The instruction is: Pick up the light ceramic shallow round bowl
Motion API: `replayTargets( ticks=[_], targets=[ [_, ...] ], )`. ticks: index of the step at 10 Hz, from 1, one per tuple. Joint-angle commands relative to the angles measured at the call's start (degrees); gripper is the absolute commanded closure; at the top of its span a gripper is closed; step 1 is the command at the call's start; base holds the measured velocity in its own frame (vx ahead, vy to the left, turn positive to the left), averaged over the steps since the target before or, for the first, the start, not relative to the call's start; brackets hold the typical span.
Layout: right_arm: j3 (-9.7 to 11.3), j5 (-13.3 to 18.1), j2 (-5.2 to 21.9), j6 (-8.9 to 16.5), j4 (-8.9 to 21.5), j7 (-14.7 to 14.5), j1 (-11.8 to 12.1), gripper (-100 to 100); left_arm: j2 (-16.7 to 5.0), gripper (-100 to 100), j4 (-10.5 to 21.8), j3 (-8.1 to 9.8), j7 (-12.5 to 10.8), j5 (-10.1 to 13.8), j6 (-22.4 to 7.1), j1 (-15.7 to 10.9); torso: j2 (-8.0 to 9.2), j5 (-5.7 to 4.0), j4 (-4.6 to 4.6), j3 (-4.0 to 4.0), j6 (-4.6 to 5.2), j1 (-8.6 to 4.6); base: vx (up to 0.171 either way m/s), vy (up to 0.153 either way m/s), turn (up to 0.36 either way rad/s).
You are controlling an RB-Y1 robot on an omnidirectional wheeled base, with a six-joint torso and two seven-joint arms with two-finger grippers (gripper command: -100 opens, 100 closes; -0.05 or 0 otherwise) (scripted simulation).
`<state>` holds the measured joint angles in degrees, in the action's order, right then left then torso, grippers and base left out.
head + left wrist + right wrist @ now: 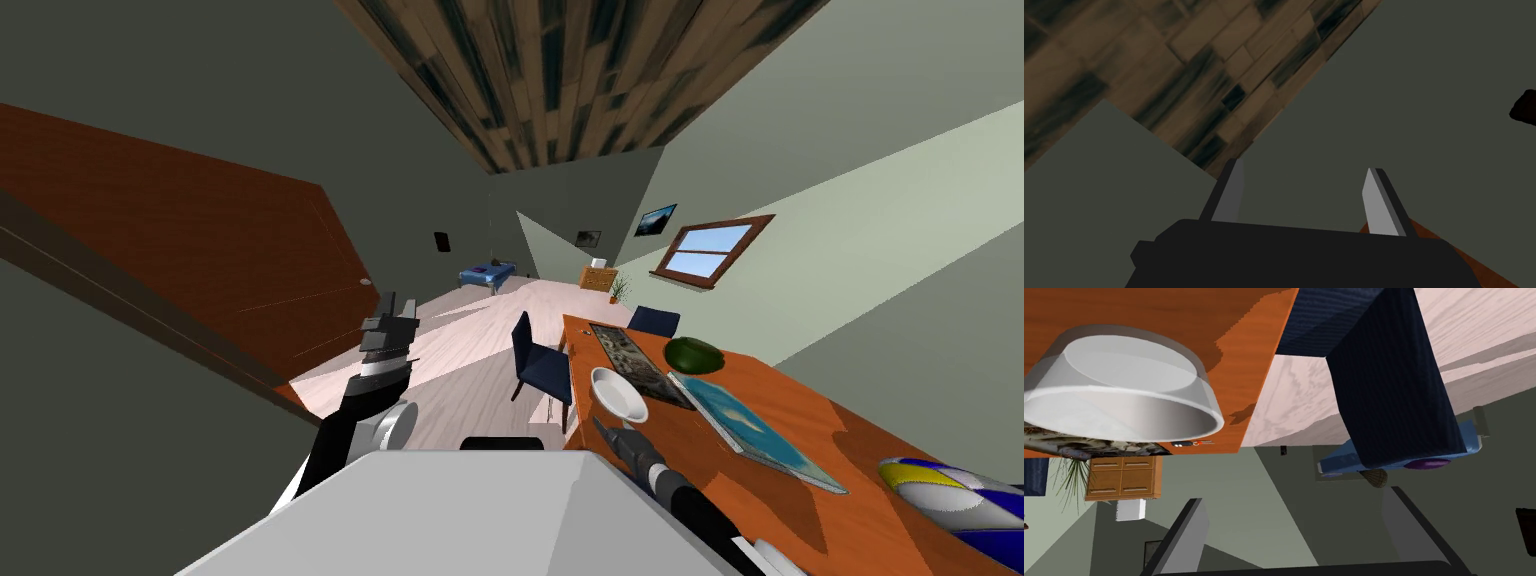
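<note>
Head view, right gripper (604, 429) near bowl (618, 393)

- Head camera: high, rolled, roughly level; white shallow round bowl (618, 393) just ahead of right gripper (603, 428).
- Right wrist: close on same bowl.
- Left wrist: past left gripper (1305, 167), grey wall (1374, 100).

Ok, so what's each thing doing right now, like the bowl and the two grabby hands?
bowl, upright and empty on the table, near its edge, not held.
right gripper, open, close beside the bowl, not touching it.
left gripper, open, holding nothing, away from the table.
blue chair, upright, standing by the table.
</note>
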<state>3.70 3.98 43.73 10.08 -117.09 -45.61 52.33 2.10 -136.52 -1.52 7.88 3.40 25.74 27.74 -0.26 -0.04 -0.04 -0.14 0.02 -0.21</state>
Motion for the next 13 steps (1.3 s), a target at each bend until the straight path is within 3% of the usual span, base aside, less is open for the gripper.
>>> replayTargets(
  ticks=[1,6,7,10,11,13],
  targets=[
    [0.5,0.3,0.4,1.3,1.0,-1.9,1.1,-100,0.0,0,0.0,0.0,0.0,0.0,0.0,0.0,0.0,0.0,0.0,0.0,0.0,0.0,0.054,-0.035,0.128],
    [3.4,0.0,5.7,9.6,3.8,-8.8,4.8,-100,0.0,0,0.0,0.0,0.0,0.0,0.0,0.0,-0.01,0.0,0.0,-0.01,0.02,0.04,0.054,-0.032,0.325],
    [3.4,0.0,5.7,10.5,3.8,-8.8,4.8,-100,0.0,0,0.0,0.0,0.0,0.0,0.0,0.0,-0.08,0.0,-0.02,-0.05,0.01,-0.02,0.05,-0.052,0.087],
    [5.8,-0.3,8.9,16.1,5.7,-12.4,6.9,-100,0.0,0,0.0,0.01,0.0,0.0,0.0,0.0,-0.06,0.0,-0.01,-0.04,0.03,0.0,0.06,-0.041,0.319],
    [5.8,-0.3,8.9,16.4,5.7,-12.4,6.9,-100,0.0,0,0.0,0.01,0.0,0.0,0.0,0.0,-0.09,0.0,-0.02,-0.06,0.05,-0.05,0.044,-0.051,0.063],
    [7.4,-0.6,10.6,19.6,6.9,-14.0,7.9,-100,0.0,0,0.0,0.01,0.0,0.0,0.0,0.0,0.04,0.0,0.0,0.01,0.1,0.11,0.02,0.008,0.124]
  ],
)
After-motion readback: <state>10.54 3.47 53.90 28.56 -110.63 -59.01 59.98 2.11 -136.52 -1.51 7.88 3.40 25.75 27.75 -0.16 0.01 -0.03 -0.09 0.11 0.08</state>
